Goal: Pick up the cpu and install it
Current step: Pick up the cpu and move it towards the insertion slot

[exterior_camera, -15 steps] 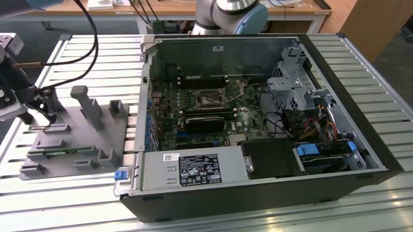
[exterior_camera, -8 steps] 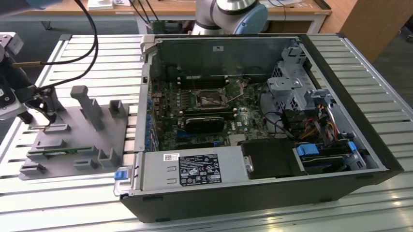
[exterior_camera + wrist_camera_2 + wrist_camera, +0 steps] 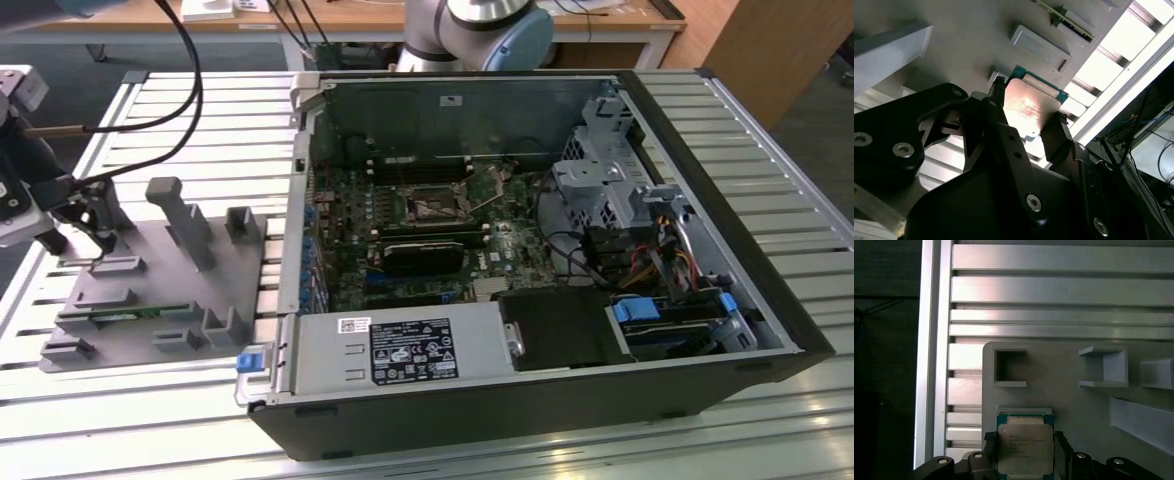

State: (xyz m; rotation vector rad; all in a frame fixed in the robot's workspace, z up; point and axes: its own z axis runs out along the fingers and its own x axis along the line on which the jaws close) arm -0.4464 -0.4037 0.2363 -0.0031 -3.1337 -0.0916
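While the small flat square cpu [image 3: 1025,447] with its silvery-grey metal top and green rim is sitting between the two black fingers [image 3: 989,449] of the robot's gripper [image 3: 78,232], the fingers are pressing on two of its sides. So the gripper is closed only a little and is gripping the cpu. The cpu is sitting right over one end of the grey plastic tray [image 3: 1069,405] with upright pegs, but I cannot tell if it is touching the tray. The tray is lying on a silver metal table [image 3: 1054,290] made of long slats. In the exterior view, the gripper is hanging at the exterior view's left. The big open black computer case [image 3: 534,410] is lying well apart at the exterior view's right, and the black-framed square socket [image 3: 437,208] is showing on its green board [image 3: 347,250].
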